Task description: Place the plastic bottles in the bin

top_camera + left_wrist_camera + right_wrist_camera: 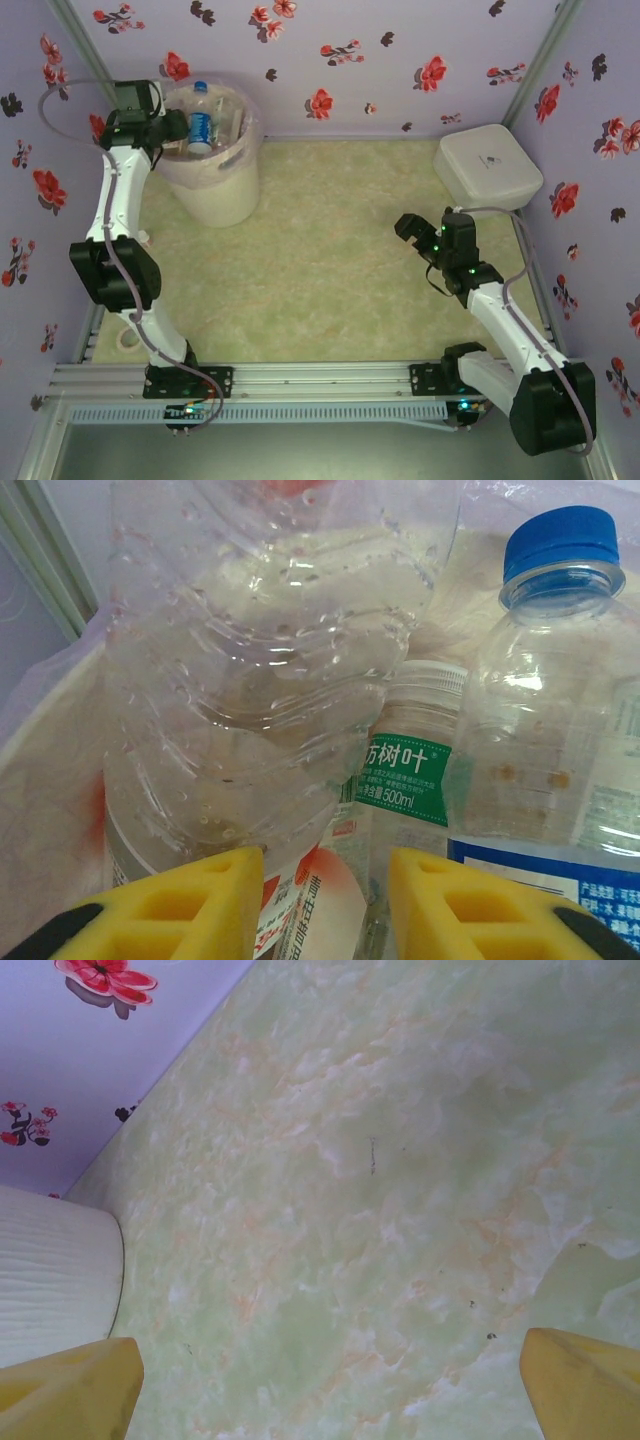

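The bin (215, 190), a white bucket with a pinkish bag liner, stands at the back left with several plastic bottles (201, 125) inside. My left gripper (172, 130) hangs over its rim, open. Between and beyond its yellow fingers (200, 905) lies a large clear bottle with a red label (270, 660), touching the left finger, with a gap to the right one. Beside it stand a green-label bottle (410, 770) and a blue-capped bottle (560, 680). My right gripper (415, 228) is wide open above bare table (330, 1390), holding nothing.
A flat white lidded box (488, 165) sits at the back right corner. The green marbled tabletop (340, 270) lies between the arms. The bin's white wall (50, 1280) shows at the left of the right wrist view. Flowered purple walls enclose the table.
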You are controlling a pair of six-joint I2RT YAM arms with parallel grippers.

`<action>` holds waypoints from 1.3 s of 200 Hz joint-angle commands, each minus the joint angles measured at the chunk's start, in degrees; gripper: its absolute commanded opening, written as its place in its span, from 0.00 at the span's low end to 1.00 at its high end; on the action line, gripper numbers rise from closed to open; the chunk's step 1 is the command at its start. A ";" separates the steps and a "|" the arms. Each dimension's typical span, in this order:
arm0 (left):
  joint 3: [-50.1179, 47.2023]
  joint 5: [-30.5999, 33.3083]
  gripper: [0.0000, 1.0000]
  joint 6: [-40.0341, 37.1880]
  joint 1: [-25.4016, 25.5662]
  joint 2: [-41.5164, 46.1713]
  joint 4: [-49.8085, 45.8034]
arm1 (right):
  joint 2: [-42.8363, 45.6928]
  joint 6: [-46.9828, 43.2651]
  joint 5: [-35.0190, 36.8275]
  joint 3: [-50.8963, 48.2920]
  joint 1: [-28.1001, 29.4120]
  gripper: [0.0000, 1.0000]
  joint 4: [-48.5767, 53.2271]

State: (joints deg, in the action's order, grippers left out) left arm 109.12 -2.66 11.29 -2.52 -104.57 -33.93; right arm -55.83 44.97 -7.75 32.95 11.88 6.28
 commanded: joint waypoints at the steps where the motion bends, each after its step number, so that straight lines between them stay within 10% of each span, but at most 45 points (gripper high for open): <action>1: 2.05 -4.31 0.41 1.05 0.47 -2.53 -3.32 | 0.30 -1.35 -0.46 1.77 -0.33 0.97 -1.25; 38: 2.67 -2.63 0.56 -1.51 0.72 3.29 -3.81 | 0.04 -3.41 0.05 4.01 -0.35 0.97 0.53; 83: -3.09 2.55 1.00 -5.74 0.77 17.84 -4.65 | -1.58 -12.03 4.62 10.50 -0.34 1.00 7.27; 172: -61.92 6.40 1.00 1.64 3.23 57.07 19.49 | -7.34 -33.83 25.08 10.25 -0.37 1.00 6.24; 260: -80.80 15.57 1.00 -4.66 5.25 41.60 48.55 | -12.02 -45.25 32.71 -4.47 -0.58 1.00 -22.60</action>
State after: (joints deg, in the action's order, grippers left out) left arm 29.32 9.30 11.18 2.39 -59.07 1.76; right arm -65.98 4.95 22.79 31.77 11.86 -3.20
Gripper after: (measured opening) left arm 0.996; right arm 0.995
